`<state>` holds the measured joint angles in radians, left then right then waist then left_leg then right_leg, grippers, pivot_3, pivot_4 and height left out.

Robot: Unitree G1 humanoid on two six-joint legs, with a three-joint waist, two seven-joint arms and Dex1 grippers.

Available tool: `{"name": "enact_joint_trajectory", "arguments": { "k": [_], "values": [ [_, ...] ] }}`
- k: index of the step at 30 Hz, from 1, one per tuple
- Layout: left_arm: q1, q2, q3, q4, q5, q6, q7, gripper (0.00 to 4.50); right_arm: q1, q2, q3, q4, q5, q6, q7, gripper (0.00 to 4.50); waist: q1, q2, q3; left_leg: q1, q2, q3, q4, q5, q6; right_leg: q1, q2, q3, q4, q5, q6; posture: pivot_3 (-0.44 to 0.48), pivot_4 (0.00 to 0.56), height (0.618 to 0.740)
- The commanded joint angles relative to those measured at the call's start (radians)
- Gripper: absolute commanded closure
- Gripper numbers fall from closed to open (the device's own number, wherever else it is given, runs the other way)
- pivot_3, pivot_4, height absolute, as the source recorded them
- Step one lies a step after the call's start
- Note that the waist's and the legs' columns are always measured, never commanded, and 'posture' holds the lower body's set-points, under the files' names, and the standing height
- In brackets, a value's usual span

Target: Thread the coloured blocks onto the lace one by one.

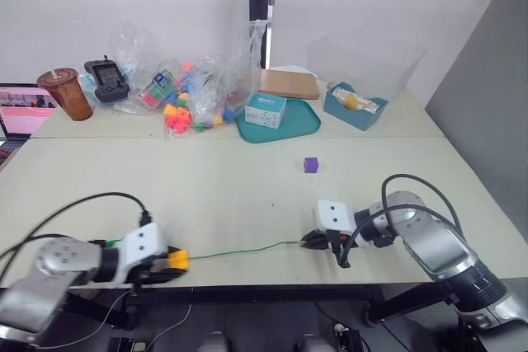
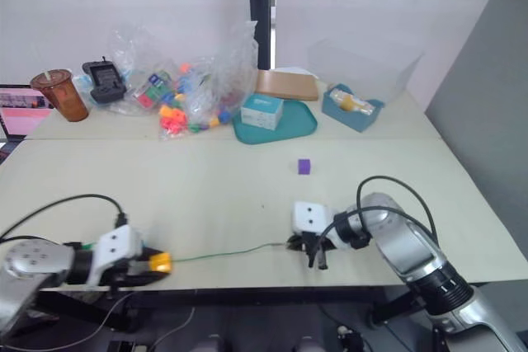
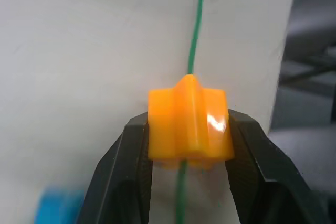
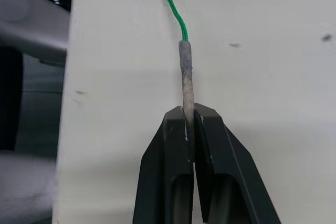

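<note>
I'm working both arms right along the near edge of the table (image 1: 247,204), with a broad bare stretch of tabletop lying beyond the grippers. My left gripper (image 3: 188,145) is clamping the orange-yellow block (image 3: 189,124), with the lace (image 1: 239,250) running through it. My right gripper (image 4: 189,124) is pinching the lace's stiff tip (image 4: 186,77) between closed fingers. I'm seeing the purple block (image 1: 310,165) lying loose beyond the right gripper, well apart.

Both arms reach inward, low; left end effector (image 1: 169,263) and right end effector (image 1: 313,241) each look clamped.
</note>
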<state>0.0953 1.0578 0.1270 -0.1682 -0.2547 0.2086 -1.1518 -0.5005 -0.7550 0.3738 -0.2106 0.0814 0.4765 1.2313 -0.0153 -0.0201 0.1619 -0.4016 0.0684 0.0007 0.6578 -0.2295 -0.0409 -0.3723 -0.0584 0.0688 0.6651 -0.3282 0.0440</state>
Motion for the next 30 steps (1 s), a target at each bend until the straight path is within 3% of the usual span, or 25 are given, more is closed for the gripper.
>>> {"name": "enact_joint_trajectory", "arguments": {
  "k": [1,4,7,11,15,18,21,25,30],
  "values": [
    [0.017,0.017,0.002,0.039,0.044,-0.009,0.003,3.12,-0.004,-0.009,-0.001,-0.063,-0.01,0.032,-0.018,4.5,0.0,0.0,0.0,0.0,0.0,0.0,0.0,0.0,0.0,-0.001,0.0,0.0,0.0,0.0,0.0,0.0,0.15,0.74],
    [0.006,0.028,0.0,0.04,0.074,-0.005,0.026,3.12,0.007,-0.008,0.006,-0.095,-0.007,0.064,-0.028,4.5,0.001,0.0,0.0,-0.002,0.0,0.0,0.0,0.0,0.0,-0.002,0.0,0.0,0.0,0.0,0.0,0.0,0.15,0.74],
    [-0.038,0.02,0.001,0.024,0.047,0.044,0.028,1.71,0.015,0.014,0.026,-0.126,-0.013,0.108,-0.054,4.5,0.001,0.0,0.0,-0.002,0.0,0.0,0.0,0.0,0.0,-0.003,0.0,0.0,0.002,0.0,0.0,0.0,0.15,0.74],
    [-0.109,-0.015,-0.015,-0.04,0.006,0.093,0.035,0.48,0.012,0.052,0.037,-0.17,0.001,0.181,-0.085,4.5,0.002,0.0,0.0,-0.005,0.0,0.0,0.0,0.0,0.0,-0.006,0.0,0.001,0.004,0.0,0.0,0.0,0.15,0.74],
    [-0.194,-0.072,-0.029,-0.162,-0.122,0.251,0.04,0.48,0.003,0.081,0.06,-0.2,-0.004,0.254,-0.118,4.5,0.009,-0.001,0.0,-0.015,0.0,0.0,0.003,0.0,0.0,-0.016,0.0,0.001,0.009,0.0,0.0,0.0,0.15,0.74],
    [-0.151,-0.108,-0.097,-0.335,-0.236,0.38,0.032,0.48,-0.011,0.101,0.094,-0.217,-0.018,0.315,-0.146,4.5,0.003,-0.002,0.0,-0.015,0.0,0.0,0.003,0.0,0.0,-0.016,0.0,0.001,0.009,0.0,0.0,0.0,0.15,0.74],
    [-0.158,-0.227,-0.248,-0.382,-0.161,0.365,0.135,0.48,-0.032,0.115,0.138,-0.223,-0.036,0.362,-0.173,4.5,-0.002,-0.001,0.0,-0.014,0.0,0.0,0.003,0.0,0.0,-0.016,0.0,0.002,0.009,0.0,0.0,0.0,0.15,0.74],
    [-0.269,-0.396,-0.37,-0.298,-0.046,0.294,0.244,0.48,-0.065,0.119,0.191,-0.218,-0.054,0.404,-0.195,4.5,0.003,-0.002,0.0,-0.013,0.0,-0.002,0.004,0.001,-0.001,-0.016,0.001,0.001,0.013,0.0,0.0,0.0,0.15,0.74],
    [-0.307,-0.452,-0.381,-0.259,-0.044,0.251,0.237,0.48,-0.096,0.12,0.239,-0.227,-0.067,0.442,-0.211,4.5,-0.006,-0.002,0.0,-0.012,-0.001,-0.001,0.005,0.002,0.0,-0.015,0.001,0.002,0.014,0.0,-0.001,0.0,0.15,0.74]
  ]
}}
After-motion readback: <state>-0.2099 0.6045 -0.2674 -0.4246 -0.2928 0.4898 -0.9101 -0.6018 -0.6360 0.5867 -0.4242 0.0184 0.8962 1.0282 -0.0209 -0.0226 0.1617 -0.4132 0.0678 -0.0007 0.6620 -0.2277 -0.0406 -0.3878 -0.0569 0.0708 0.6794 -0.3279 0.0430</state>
